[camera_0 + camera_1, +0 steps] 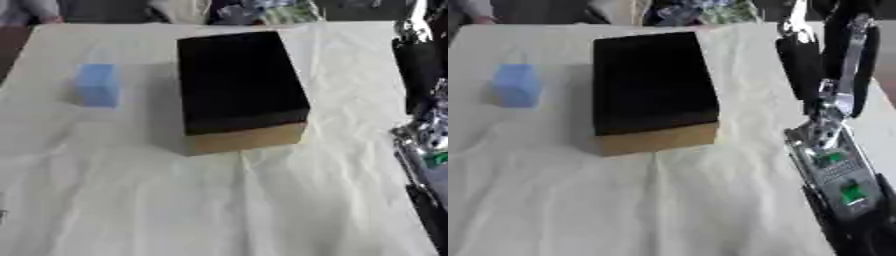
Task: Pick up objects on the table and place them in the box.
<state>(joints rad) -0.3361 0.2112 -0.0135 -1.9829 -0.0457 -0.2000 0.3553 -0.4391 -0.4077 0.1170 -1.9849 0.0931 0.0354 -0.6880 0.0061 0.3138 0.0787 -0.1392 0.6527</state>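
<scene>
A box with a tan cardboard front and a black top face stands in the middle of the table. To its left, a small light-blue block sits on the white cloth, apart from the box. My right hand is raised at the right side of the table, beyond the box's right wall, with its dark fingers stretched out straight and nothing in them. Its forearm, with green circuit boards showing, runs down to the lower right corner. My left hand does not show.
A wrinkled white cloth covers the table, with a broad bare stretch in front of the box. Mixed clutter lies past the far edge.
</scene>
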